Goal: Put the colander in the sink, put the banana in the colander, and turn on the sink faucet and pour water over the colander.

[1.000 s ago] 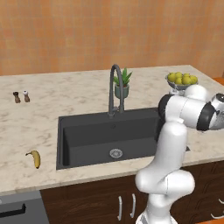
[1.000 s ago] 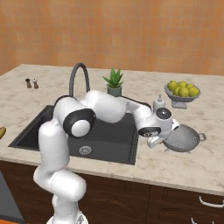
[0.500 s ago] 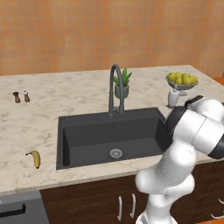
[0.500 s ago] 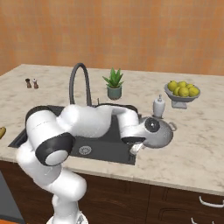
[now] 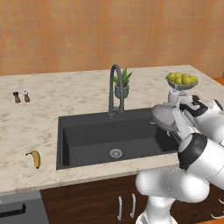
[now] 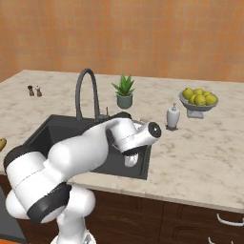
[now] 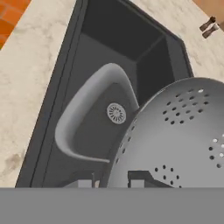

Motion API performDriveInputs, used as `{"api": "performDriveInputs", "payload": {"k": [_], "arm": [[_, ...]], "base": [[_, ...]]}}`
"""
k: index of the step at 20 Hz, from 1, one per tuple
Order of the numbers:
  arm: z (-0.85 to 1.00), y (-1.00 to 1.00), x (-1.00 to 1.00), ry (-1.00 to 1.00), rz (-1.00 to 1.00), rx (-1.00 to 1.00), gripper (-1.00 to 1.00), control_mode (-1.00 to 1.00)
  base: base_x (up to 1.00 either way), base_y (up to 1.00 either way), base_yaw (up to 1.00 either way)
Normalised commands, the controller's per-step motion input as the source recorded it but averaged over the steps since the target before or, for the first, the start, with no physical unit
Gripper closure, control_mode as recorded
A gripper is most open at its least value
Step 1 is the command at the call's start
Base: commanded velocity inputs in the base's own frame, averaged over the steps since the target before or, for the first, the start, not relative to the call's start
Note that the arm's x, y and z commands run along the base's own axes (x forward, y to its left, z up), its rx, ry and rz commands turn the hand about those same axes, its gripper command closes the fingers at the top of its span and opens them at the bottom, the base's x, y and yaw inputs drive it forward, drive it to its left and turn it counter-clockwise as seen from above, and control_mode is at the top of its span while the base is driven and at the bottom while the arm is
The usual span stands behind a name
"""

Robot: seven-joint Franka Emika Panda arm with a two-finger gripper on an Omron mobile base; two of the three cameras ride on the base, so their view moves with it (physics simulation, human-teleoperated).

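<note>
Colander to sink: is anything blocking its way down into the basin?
Nothing visible does. The gripper holds the colander over the sink's right end; the basin beneath is bare apart from its drain, and the faucet stands behind at the rim.

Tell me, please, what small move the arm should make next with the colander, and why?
Probably carry the colander a little further over the sink and lower it towards the drain. The gripper is shut on its rim, and it hangs at the basin's right edge, above the floor. The banana lies on the counter.
</note>
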Motion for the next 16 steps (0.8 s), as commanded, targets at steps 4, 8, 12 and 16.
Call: {"api": "performDriveInputs", "payload": {"k": [4,8,12,16], "arm": [[0.3,0.43,0.0,0.0,0.54,-0.01,1.0,-1.0],[-0.15,0.4,0.0,-0.05,0.42,-0.07,1.0,-1.0],[-0.33,0.61,0.01,-0.09,0.32,-0.1,1.0,-1.0],[-0.38,0.48,0.27,-0.03,0.26,-0.09,1.0,-1.0]], "base": [[0.0,0.0,0.0],[0.0,0.0,0.0],[0.0,0.0,0.0],[0.0,0.0,0.0]]}}
